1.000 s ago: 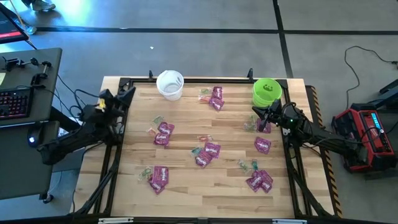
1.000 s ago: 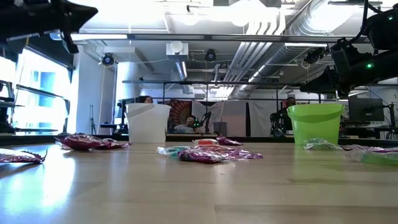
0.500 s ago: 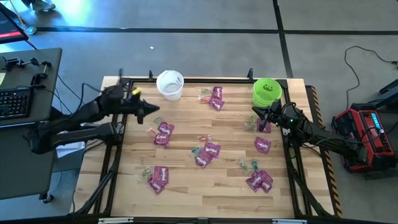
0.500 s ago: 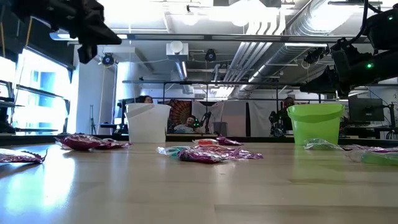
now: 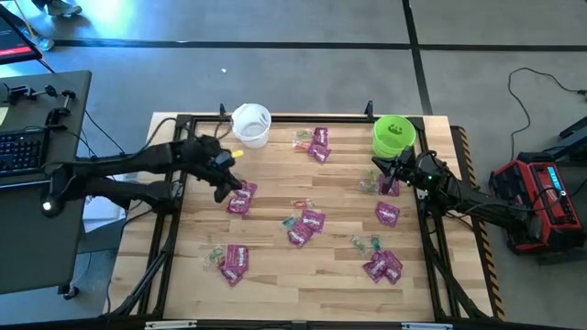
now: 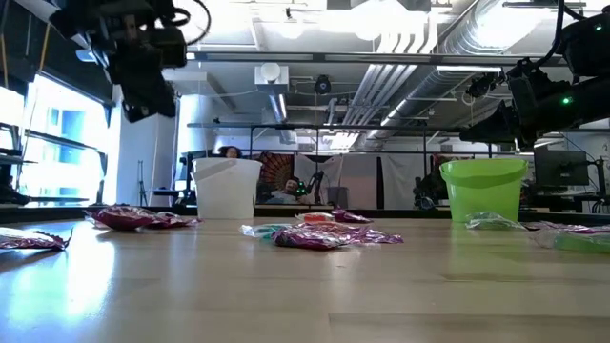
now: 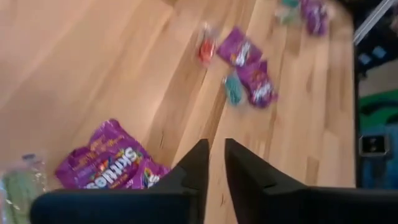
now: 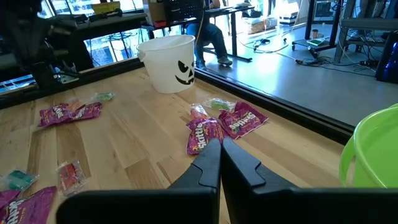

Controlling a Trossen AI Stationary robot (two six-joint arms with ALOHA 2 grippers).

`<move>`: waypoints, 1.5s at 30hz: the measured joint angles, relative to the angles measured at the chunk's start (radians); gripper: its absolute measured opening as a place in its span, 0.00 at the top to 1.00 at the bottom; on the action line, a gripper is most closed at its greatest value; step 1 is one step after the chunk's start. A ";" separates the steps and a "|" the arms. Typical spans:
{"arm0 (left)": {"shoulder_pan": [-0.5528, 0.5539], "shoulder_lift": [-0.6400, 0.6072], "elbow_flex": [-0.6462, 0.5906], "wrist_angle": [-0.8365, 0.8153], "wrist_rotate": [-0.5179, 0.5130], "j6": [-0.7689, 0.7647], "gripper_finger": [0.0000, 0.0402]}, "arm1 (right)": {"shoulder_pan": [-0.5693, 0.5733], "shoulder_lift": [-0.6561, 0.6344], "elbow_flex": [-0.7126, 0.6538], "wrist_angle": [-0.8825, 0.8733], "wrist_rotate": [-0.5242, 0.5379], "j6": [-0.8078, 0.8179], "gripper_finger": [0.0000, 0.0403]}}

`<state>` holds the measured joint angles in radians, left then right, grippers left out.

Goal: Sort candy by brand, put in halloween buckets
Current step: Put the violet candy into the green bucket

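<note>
Left wrist view: motion blur is smearing the far candy [image 7: 249, 65], and the picture's edge is cutting off a green packet [image 7: 15, 186]. Low view: the left arm [image 6: 143, 52] is showing as a dark silhouette, its jaws too dark to read. High view: the clear-wrapped sweets [image 5: 367, 243] are appearing too small to tell colours apart. Right wrist view: the picture's edge is cropping the lime green bucket [image 8: 373, 149], and the white bucket [image 8: 168, 62] is hiding part of a seated person [image 8: 208, 37].
</note>
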<state>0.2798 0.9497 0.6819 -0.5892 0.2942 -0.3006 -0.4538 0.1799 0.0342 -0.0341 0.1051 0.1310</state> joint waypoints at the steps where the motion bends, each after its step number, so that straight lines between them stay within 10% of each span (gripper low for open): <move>1: -0.009 0.023 0.000 0.000 -0.013 0.002 0.84 | 0.000 0.000 0.000 0.000 0.000 0.000 1.00; 10: -0.034 0.224 0.001 -0.055 -0.122 -0.001 0.67 | 0.000 0.000 0.000 0.000 0.000 0.000 1.00; 32: -0.012 0.511 0.001 -0.056 -0.091 0.165 0.67 | 0.000 0.001 0.000 0.000 0.000 0.000 1.00; 45: -0.011 0.501 0.001 -0.063 -0.004 0.146 0.95 | 0.000 0.001 0.000 0.000 0.000 0.000 1.00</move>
<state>0.2687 1.4503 0.6827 -0.6525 0.2902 -0.1549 -0.4534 0.1806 0.0345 -0.0345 0.1051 0.1308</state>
